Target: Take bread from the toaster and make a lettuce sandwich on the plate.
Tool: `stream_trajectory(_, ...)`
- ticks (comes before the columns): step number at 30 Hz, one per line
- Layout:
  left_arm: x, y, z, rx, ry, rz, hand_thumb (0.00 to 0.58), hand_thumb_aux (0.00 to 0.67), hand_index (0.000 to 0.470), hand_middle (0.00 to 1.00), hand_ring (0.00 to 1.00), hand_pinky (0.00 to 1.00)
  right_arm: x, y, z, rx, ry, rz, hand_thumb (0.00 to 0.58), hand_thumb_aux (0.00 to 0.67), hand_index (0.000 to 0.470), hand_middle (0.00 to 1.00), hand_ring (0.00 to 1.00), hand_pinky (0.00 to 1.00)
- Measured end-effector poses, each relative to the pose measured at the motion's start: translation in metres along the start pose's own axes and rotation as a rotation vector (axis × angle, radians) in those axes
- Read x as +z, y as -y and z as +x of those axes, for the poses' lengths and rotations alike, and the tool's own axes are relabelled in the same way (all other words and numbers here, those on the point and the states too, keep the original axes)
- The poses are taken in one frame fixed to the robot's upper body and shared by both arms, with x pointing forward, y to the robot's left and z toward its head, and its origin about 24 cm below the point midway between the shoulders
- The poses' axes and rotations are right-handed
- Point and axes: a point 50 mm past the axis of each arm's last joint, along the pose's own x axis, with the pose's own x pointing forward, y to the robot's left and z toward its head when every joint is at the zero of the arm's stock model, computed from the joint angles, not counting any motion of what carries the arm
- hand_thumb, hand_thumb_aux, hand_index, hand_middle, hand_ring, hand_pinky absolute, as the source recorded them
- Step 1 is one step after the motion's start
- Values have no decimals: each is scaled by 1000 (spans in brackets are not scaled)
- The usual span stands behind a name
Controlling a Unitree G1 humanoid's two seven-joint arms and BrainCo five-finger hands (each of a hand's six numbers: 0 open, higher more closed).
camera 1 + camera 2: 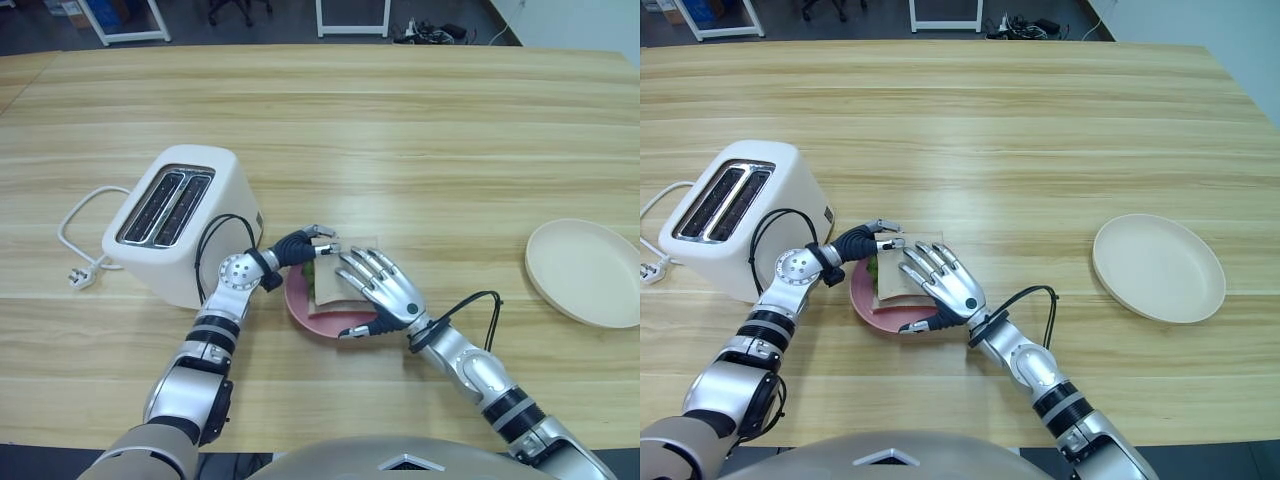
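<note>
Final stacking, likely: left hand (300,246) pinches bread (331,286) over lettuce (311,270) on plate (309,316); right hand (386,290) spread flat, empty. Next: release cleanly.

Arms (213,332) I drive: silver segments, black bands; left hand (303,246) silver with a dark thumb base; right hand (386,291) silver; black cable (480,294) looping each wrist.

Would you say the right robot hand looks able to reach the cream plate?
Probably yes: the right robot hand is open, holding nothing, with only bare table between it and the cream plate.
</note>
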Motion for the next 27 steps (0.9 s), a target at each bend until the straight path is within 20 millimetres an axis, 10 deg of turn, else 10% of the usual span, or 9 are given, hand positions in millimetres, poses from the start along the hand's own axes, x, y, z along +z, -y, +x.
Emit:
stream_trajectory(1,1,0,0,8,-1,13,508,434,304,369,369,369,0,0,0,3,3,-3,0,0,0,0,0,0)
stream_trajectory(2,2,-1,1,25,-6,33,313,215,151,0,0,0,0,-1,-2,13,5,-9,0,0,0,0,0,0)
stream_trajectory(3,3,-1,2,41,-16,54,0,0,0,0,0,0,0,-1,-2,18,9,-16,0,0,0,0,0,0)
stream_trajectory(20,73,-26,-2,917,-40,942,0,0,0,0,0,0,18,-11,0,96,75,-34,0,0,0,0,0,0)
stream_trajectory(27,78,3,-22,948,105,873,0,0,0,0,0,0,12,-10,-2,105,62,-55,0,0,0,0,0,0)
